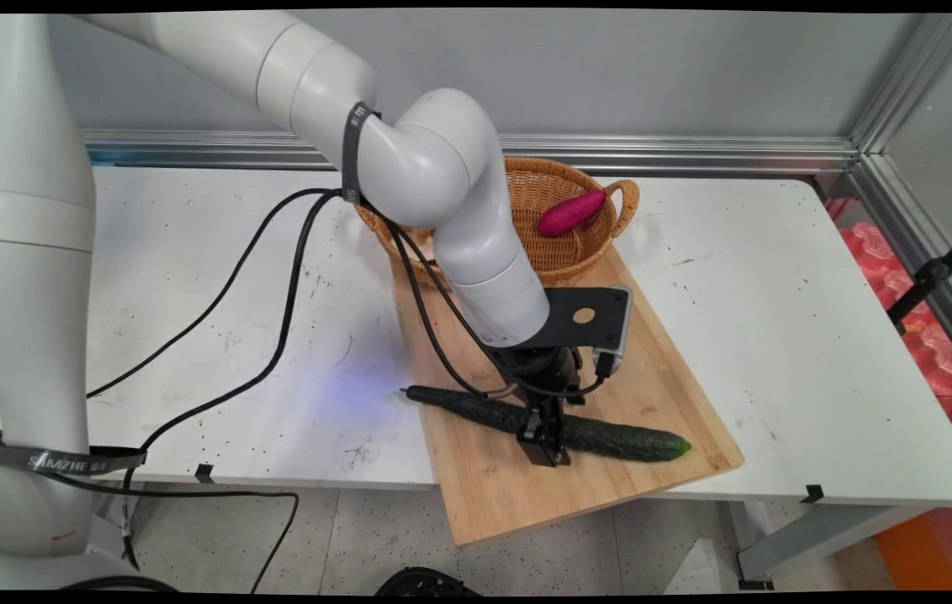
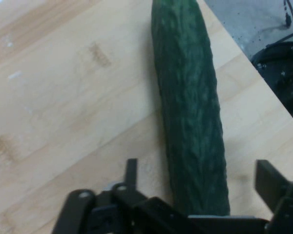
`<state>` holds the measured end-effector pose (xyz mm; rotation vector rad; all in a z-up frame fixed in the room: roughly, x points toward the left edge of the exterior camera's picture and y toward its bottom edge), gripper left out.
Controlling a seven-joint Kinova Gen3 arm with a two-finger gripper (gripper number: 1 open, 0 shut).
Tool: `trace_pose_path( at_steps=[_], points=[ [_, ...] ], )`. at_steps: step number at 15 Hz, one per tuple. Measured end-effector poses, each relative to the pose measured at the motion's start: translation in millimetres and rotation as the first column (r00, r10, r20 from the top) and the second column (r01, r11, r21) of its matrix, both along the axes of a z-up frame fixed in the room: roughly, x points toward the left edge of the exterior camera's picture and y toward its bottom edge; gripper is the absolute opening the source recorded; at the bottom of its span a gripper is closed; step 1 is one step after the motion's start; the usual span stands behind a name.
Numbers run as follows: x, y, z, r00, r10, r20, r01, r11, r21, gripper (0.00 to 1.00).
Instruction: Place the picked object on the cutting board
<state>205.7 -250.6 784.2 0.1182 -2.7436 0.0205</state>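
A long dark green cucumber (image 1: 626,440) (image 2: 190,97) lies across the near part of a wooden cutting board (image 1: 526,495) (image 2: 63,97), its stem end poking over the board's left edge. My gripper (image 1: 544,438) (image 2: 200,173) is down over the cucumber's middle and open. One finger stands on each side of the cucumber, and a small gap shows at each finger in the hand view. Nothing is gripped.
A wicker basket (image 1: 568,256) stands at the board's far end with a purple sweet potato (image 1: 570,212) in it. The arm's black cables (image 1: 274,277) hang over the table's left half. A black stand leg (image 1: 937,268) and red items (image 1: 928,335) lie past the table's right edge.
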Motion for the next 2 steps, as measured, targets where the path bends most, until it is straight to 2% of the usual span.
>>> trace_pose_path(
  at_steps=[2],
  points=[
    [0.5, -2.5, 2.0, 1.0, 0.002, -0.005, -0.002, 1.0, 0.001, 1.0]
  ],
)
